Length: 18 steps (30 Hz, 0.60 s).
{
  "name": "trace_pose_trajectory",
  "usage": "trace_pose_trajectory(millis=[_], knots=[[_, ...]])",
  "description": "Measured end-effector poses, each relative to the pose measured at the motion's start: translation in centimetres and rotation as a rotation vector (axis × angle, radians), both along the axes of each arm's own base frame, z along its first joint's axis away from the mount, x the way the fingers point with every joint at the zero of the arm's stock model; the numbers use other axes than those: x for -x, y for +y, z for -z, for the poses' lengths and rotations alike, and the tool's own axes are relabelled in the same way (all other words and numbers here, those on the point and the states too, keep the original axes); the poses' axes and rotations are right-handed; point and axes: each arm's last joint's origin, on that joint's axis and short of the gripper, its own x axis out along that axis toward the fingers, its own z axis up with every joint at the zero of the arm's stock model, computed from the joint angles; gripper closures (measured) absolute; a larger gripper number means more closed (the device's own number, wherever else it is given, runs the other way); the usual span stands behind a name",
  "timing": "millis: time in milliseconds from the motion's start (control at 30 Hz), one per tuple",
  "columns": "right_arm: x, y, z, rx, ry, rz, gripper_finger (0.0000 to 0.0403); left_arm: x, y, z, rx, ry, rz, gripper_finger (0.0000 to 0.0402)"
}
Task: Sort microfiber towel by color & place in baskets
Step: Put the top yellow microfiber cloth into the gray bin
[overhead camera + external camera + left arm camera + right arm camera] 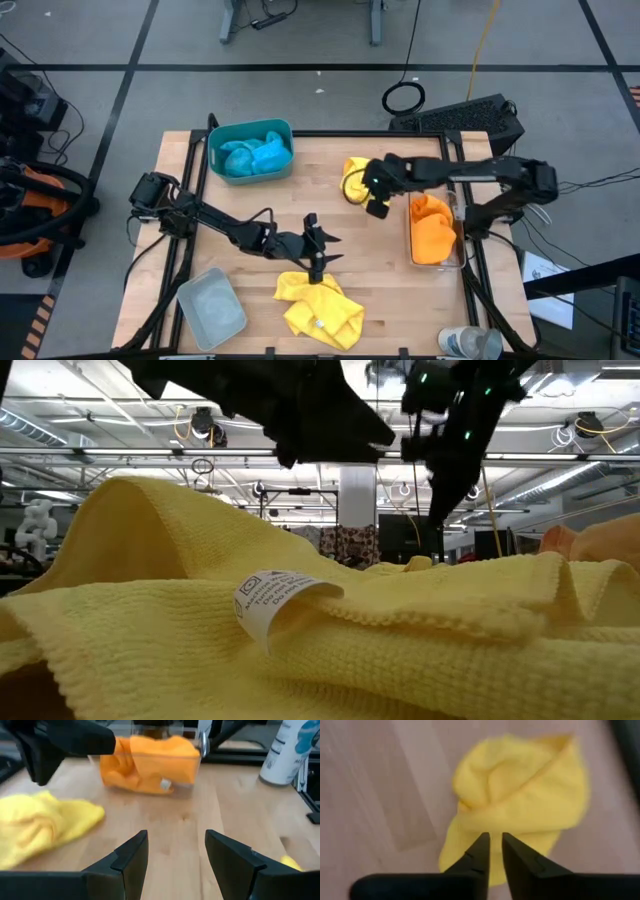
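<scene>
Two blue towels (pixel 255 155) lie in the teal basket (pixel 214 138) at the far left. Orange towels (pixel 432 228) fill the clear basket (pixel 459 262) at the right, also in the left wrist view (pixel 150 762). One yellow towel (pixel 320 308) lies crumpled near the near edge, its white label (pixel 272 598) showing. My left gripper (pixel 318 258) (pixel 176 855) hangs open just beyond it, over bare wood. A second yellow towel (pixel 352 178) (pixel 520 795) lies at mid-table. My right gripper (pixel 376 200) (pixel 495 842) hovers beside it, fingers shut to a thin slit.
The pale grey basket (pixel 212 308) stands at the near left corner. A white canister with blue print stands at the near right corner. Bare wood lies between the two yellow towels. A black frame (pixel 470 270) runs along the table's edges.
</scene>
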Motion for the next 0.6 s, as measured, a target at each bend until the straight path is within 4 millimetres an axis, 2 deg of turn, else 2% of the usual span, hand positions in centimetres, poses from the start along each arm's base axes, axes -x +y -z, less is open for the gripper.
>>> trace_pose_trajectory(millis=[200,400,500,600], knots=[[-1.6,-3.6,5.0,-0.047,0.127,-0.004,0.0266,0.3,-0.7,0.3,0.027,0.031,0.005,0.0199],[-3.5,-4.8,8.9,-0.044,0.143,-0.018,0.0167,0.5,-1.1,0.3,0.025,0.029,0.011,0.0199],[-3.9,-5.0,9.9,-0.045,0.143,-0.003,0.0143,0.5,-1.1,0.3,0.025,0.029,0.010,0.0199],[-4.1,-5.1,10.2,-0.051,0.133,0.027,0.0146,0.5,-1.1,0.3,0.024,0.029,0.010,0.0199]])
